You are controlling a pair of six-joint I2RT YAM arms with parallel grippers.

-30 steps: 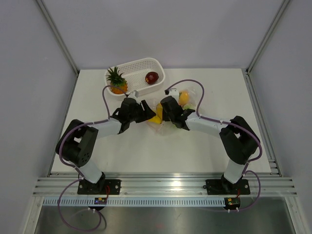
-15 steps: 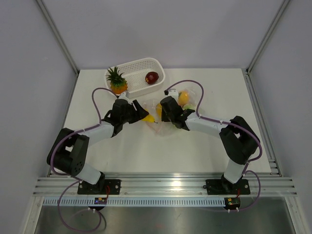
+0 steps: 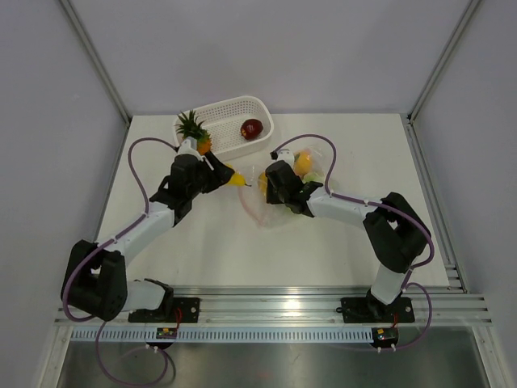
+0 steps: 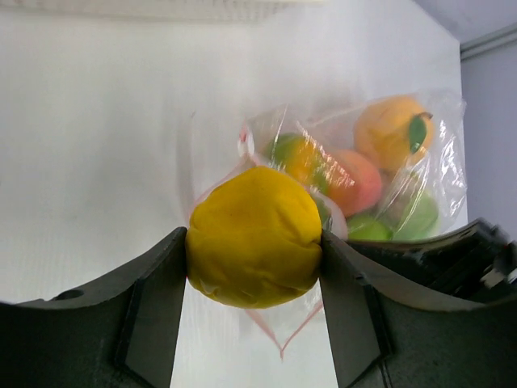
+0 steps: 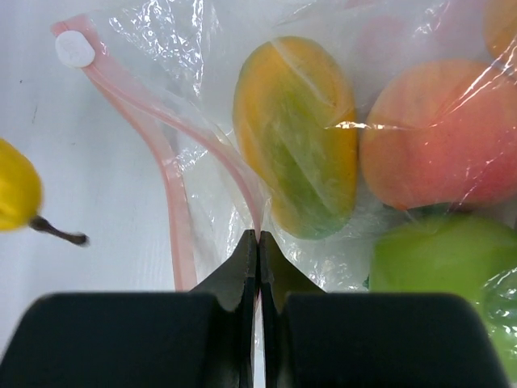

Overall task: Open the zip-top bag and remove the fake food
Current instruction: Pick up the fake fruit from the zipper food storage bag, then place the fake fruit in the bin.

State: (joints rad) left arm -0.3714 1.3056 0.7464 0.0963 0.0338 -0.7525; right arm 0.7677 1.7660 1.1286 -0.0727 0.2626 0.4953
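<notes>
My left gripper (image 3: 227,175) is shut on a yellow fake fruit (image 3: 236,179) and holds it over the table left of the zip-top bag (image 3: 269,212); the fruit fills the jaws in the left wrist view (image 4: 254,222). The bag lies open, its pink zip strip (image 5: 172,182) spread apart. My right gripper (image 3: 266,183) is shut on the bag's edge beside the strip (image 5: 258,236). Inside the bag are an orange-green piece (image 5: 295,137), a peach-pink piece (image 5: 440,133), a green apple (image 5: 452,267) and an orange (image 4: 392,129).
A white perforated basket (image 3: 234,107) stands at the back, holding a dark red piece (image 3: 251,128). A pineapple (image 3: 192,132) stands at its left end, close behind my left gripper. Purple cables arc over both arms.
My left gripper has pulled back and to the left, out of the bag's mouth, with the yellow fruit in it, nearing the basket. The right gripper has stayed on the bag.
</notes>
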